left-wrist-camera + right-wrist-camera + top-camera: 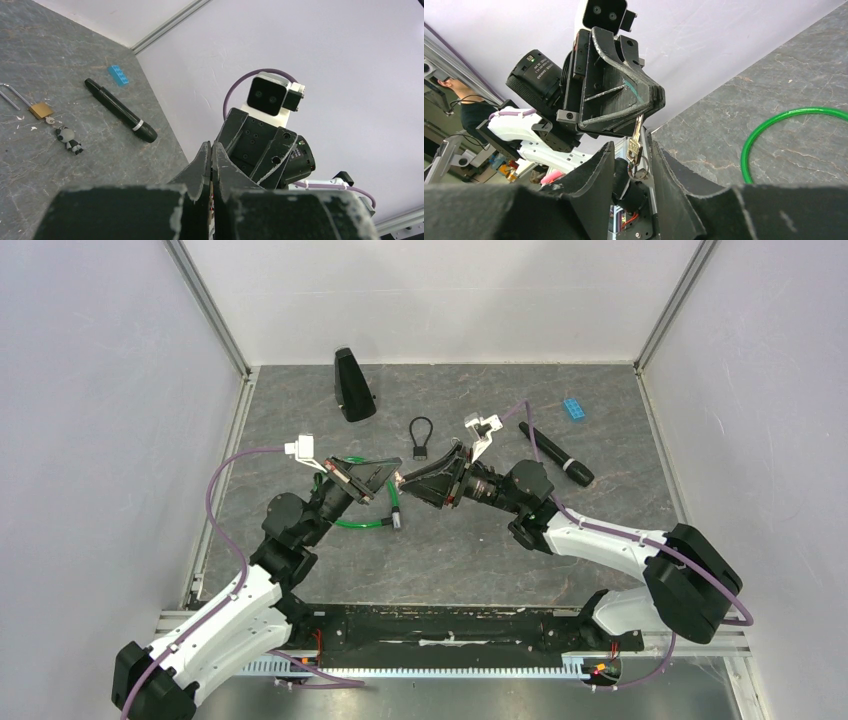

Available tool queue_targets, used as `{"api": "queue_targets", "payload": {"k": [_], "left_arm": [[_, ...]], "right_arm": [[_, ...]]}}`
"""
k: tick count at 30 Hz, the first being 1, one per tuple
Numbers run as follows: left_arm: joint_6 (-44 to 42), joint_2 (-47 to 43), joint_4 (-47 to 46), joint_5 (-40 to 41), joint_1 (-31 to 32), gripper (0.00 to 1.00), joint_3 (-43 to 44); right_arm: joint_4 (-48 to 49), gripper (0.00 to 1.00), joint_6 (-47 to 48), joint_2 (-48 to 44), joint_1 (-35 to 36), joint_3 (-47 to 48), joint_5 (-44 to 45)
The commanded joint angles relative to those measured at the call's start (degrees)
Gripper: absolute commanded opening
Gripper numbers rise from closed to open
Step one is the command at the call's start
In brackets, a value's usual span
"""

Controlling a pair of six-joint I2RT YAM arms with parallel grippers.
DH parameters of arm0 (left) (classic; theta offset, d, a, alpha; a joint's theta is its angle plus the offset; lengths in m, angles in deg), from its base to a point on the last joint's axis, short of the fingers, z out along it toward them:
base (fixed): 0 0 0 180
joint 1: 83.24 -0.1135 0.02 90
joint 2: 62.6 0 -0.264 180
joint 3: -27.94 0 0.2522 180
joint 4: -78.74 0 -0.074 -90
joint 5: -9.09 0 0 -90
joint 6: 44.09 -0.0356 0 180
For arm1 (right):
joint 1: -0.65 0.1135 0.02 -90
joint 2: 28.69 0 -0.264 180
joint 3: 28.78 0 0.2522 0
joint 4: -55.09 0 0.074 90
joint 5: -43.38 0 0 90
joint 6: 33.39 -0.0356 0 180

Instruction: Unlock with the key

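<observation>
The key (636, 136) hangs in mid-air above the desk (480, 550), blade upward, pinched at its top by the clenched tips of the left end effector (648, 109). A small metal ring (639, 172) dangles from the key's lower end. The right end effector (631, 150) faces the left one tip to tip. Its fingers (599, 170) are spread apart on either side of the key and ring, and the right wrist view does not show whether they touch the key.

In the top view the two end effectors meet near the middle of the desk. The brass padlock (40, 110) lies flat on the desk just beyond them, apart from the key, with a little panda charm (70, 140) just beside it. A black microphone (120, 111) lies farther right, and a blue brick (118, 75) sits near the back corner. A green cable loop (360, 523) rests under the left arm. A black wedge-shaped object (352, 386) stands near the back wall.
</observation>
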Motion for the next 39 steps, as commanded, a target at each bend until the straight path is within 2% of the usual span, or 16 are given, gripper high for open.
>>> {"api": "queue_targets", "payload": {"k": [1,14,20,28,30,32,33,36,39], "left_arm": [[0.6,0.0,-3.6,-0.7,0.3,0.02,-0.1],[-0.4,-0.1,-4.5,-0.4,1.2,0.02,-0.6],[-1.1,-0.6,-4.4,0.1,1.3,0.02,-1.2],[-3.0,-1.4,-2.8,-0.3,1.3,0.05,-1.2],[-3.5,-1.6,-3.1,-0.2,1.3,0.02,-1.5],[-3.6,-1.7,-5.4,-0.2,1.4,0.02,-2.3],[-3.0,-1.6,-7.0,-0.1,1.4,0.02,-3.0],[-0.4,-0.5,-14.3,0.4,1.3,0.02,-5.2],[1.2,1.3,-19.3,0.1,1.4,0.02,-5.7]], "right_arm": [[3.5,0.34,-0.8,0.4,0.5,2.4,-0.5],[4.1,0.17,-1.2,0.7,1.2,2.4,-0.1],[2.8,0.0,-0.6,-0.4,1.2,1.9,0.5],[-4.4,0.0,4.4,-2.4,1.2,3.5,0.1],[-6.5,0.13,5.9,-2.4,1.2,4.9,-1.9],[-8.0,0.38,6.6,-2.7,1.2,5.7,-2.8],[-9.0,0.44,7.3,-3.3,1.2,6.2,-3.0],[-17.2,0.54,12.0,-4.8,1.2,9.4,-3.2],[-27.7,0.57,18.3,-6.7,1.2,13.0,-0.4]]}}
